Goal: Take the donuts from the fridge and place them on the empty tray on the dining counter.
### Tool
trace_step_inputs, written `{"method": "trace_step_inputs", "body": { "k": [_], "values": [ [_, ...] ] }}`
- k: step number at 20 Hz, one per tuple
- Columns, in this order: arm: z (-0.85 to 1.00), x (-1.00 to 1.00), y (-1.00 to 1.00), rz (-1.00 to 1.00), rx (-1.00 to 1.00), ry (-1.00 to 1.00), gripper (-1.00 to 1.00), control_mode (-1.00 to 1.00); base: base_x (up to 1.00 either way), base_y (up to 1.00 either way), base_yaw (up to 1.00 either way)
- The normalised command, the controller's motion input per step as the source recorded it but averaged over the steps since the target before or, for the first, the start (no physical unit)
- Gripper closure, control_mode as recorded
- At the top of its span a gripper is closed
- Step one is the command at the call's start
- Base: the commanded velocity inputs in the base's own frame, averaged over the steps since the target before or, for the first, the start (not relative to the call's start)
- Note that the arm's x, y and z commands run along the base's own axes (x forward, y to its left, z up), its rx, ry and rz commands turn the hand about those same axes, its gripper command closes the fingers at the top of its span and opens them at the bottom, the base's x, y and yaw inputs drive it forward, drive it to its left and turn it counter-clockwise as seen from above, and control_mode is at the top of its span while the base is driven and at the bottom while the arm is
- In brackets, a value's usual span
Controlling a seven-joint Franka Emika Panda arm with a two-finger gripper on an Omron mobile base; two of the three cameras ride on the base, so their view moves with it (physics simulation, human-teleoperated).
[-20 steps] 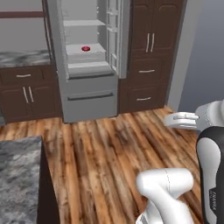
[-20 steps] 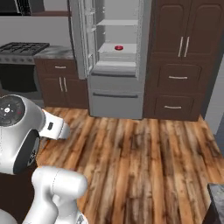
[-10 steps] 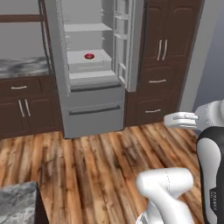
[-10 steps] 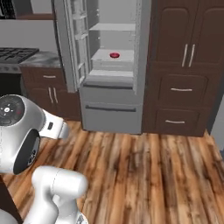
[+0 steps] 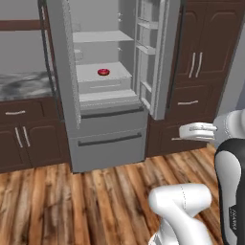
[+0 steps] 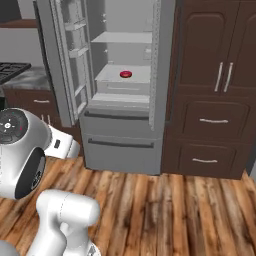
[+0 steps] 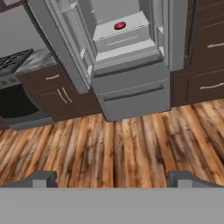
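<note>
Fridge point(image 5: 107, 143) stands with both upper doors swung open, lower drawers shut. Red-frosted donut point(image 5: 103, 72) sits on a middle shelf inside the fridge, alone there. Gripper point(image 7: 112, 178) released, jaws wide apart, holding nothing, well short of the fridge, above the wood floor point(image 7: 131, 144). Brown cabinets point(image 6: 215, 90) flank the fridge; stove point(image 7: 13, 61) beyond its left door.

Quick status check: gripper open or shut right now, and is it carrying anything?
Gripper: open, fingertips spread wide, holding nothing. The red donut sits on the fridge shelf.
</note>
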Motion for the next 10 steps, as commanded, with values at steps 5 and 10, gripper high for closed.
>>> {"method": "trace_step_inputs", "body": {
  "k": [5, 10],
  "values": [
    [0.0, 0.0, 0.0, 0.0, 0.0, 0.0, -1.0, 1.0, 1.0, 0.0, 0.0],
    [0.0, 0.0, 0.0, 0.0, 0.0, 0.0, -1.0, 1.0, 1.0, 0.0, 0.0]
  ]
}}
